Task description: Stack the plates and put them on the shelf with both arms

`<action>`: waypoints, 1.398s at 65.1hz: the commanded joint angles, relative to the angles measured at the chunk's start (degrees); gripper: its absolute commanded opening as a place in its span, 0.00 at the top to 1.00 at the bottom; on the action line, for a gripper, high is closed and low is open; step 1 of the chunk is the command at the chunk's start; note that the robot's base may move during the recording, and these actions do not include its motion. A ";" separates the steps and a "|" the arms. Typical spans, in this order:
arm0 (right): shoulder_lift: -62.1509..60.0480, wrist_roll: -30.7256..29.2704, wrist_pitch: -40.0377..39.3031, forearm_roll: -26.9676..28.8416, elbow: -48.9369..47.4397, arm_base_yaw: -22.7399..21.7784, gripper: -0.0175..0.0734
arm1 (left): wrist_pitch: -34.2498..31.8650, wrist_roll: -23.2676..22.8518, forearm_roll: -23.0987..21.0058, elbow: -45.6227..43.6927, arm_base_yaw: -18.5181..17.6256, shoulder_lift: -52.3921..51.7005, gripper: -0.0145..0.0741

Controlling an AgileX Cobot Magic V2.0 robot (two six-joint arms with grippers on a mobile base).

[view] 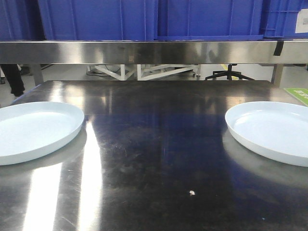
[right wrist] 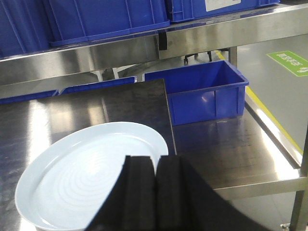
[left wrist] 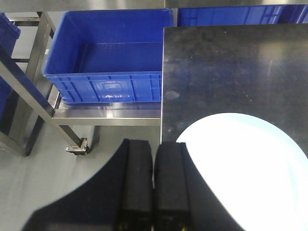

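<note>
Left plate lies flat on the table at its left edge, partly cut off in the front view. Left claw: jaws pressed together, no visible gap, nothing held. In the left wrist view it sits over the table's left edge, with the plate rim just beside its tip; can't tell if they touch. An open blue side crate stands on a low steel rack left of the table. A small white speck lies on the table, mid-front. The shelf rail runs across behind and above the table, with blue crates on top. Right plate lies flat near the right edge, well apart from the left one. Right claw: jaws closed to a thin slit, gripping nothing. In the right wrist view its tip overlaps that plate's near rim; can't tell if it touches. A second crate sits on a lower steel surface right of the table.
</note>
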 commanded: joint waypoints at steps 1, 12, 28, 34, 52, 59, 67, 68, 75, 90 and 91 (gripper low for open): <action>-1.08 -0.66 -7.39 -2.44 0.02 -0.31 0.75 | -3.35 0.04 0.14 -2.13 -0.40 -0.51 0.74; -0.86 7.62 -10.75 0.76 -2.11 0.12 0.75 | -3.48 0.04 0.33 -2.13 -0.40 -0.51 0.74; 12.25 8.45 13.70 0.70 -20.71 4.35 0.75 | -3.01 0.20 0.33 -2.13 -0.40 -0.51 0.74; 22.68 5.58 17.70 -0.74 -28.17 5.13 0.75 | -3.01 0.20 0.33 -2.13 -0.40 -0.51 0.74; 47.82 2.01 22.28 -1.63 -41.56 5.17 0.75 | -3.01 0.20 0.33 -2.13 -0.40 -0.51 0.74; 53.81 2.01 22.70 -1.63 -42.23 5.17 0.75 | -3.01 0.20 0.33 -2.13 -0.40 -0.51 0.74; 58.29 2.01 22.98 -1.63 -42.23 5.17 0.75 | -3.01 0.20 0.33 -2.13 -0.40 -0.51 0.74; 58.66 2.01 22.98 -1.63 -42.23 5.17 0.75 | -3.01 0.20 0.33 -2.13 -0.40 -0.51 0.74; 60.27 2.01 22.59 -1.69 -42.23 5.17 0.75 | -3.01 0.20 0.33 -2.13 -0.40 -0.51 0.74; 60.33 2.01 19.95 -1.69 -42.36 5.17 0.72 | -3.01 0.20 0.33 -2.13 -0.40 -0.51 0.74; 60.33 2.01 19.78 -1.69 -42.36 5.17 0.70 | -3.01 0.20 0.21 -2.13 -0.40 -0.51 0.74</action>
